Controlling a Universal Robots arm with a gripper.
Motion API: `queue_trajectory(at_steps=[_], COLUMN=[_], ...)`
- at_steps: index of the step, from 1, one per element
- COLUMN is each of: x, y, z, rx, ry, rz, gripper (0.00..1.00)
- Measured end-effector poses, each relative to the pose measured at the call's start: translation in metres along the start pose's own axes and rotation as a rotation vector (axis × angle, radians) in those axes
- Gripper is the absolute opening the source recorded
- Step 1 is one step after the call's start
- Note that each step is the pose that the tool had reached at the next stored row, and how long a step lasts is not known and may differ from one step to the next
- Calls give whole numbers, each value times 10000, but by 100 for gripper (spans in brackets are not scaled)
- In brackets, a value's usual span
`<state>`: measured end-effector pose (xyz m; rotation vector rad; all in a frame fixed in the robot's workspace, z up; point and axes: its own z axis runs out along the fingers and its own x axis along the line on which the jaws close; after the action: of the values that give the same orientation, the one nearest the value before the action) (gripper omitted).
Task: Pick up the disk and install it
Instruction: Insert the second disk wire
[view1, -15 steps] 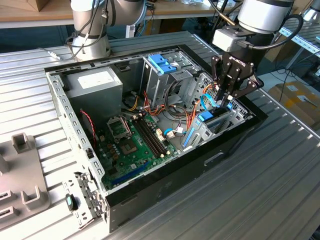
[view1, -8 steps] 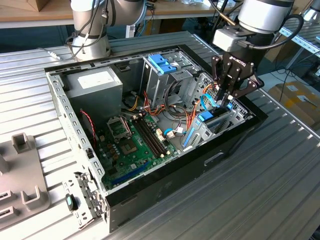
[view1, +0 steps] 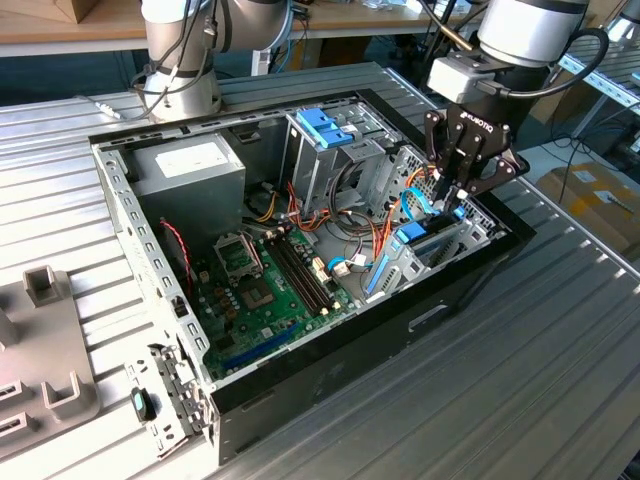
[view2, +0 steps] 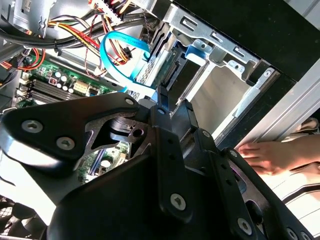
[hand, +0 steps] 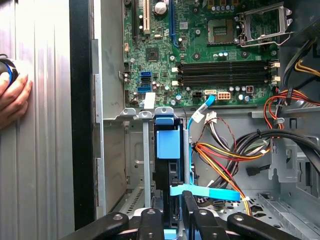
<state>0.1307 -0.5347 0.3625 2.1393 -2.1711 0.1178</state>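
Observation:
The disk (view1: 416, 240) stands on edge in a bay at the corner of the open computer case (view1: 120, 200) nearest the exterior view's right. In the first wrist view the disk (hand: 167, 145) shows its light blue carrier and dark edge between the bay's metal rails. My gripper (view1: 452, 200) hangs straight above it. Its black fingers (hand: 192, 220) close on either side of the disk's near end, in the first wrist view around gripper (hand: 171, 207). In the second wrist view the gripper (view2: 173, 100) has its fingers close together over the bay.
A light blue flat cable (hand: 205, 192) crosses right beside the disk, with orange and yellow wire bundles (hand: 225, 155) next to it. The motherboard (view1: 265, 290), power supply (view1: 190, 165) and a blue bracket (view1: 322, 125) on the drive cage fill the case. A person's hand (hand: 12, 97) rests on the table outside.

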Motion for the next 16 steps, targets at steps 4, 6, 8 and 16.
queue_trajectory(at_steps=[4,6,8,16], x=[0,0,-1,-21], y=[0,-2,-7,-112], z=[0,0,0,-4], rx=[0,0,0,3], ry=[0,0,0,0], rz=[0,0,-2,-22], gripper=[29,29,29,29])
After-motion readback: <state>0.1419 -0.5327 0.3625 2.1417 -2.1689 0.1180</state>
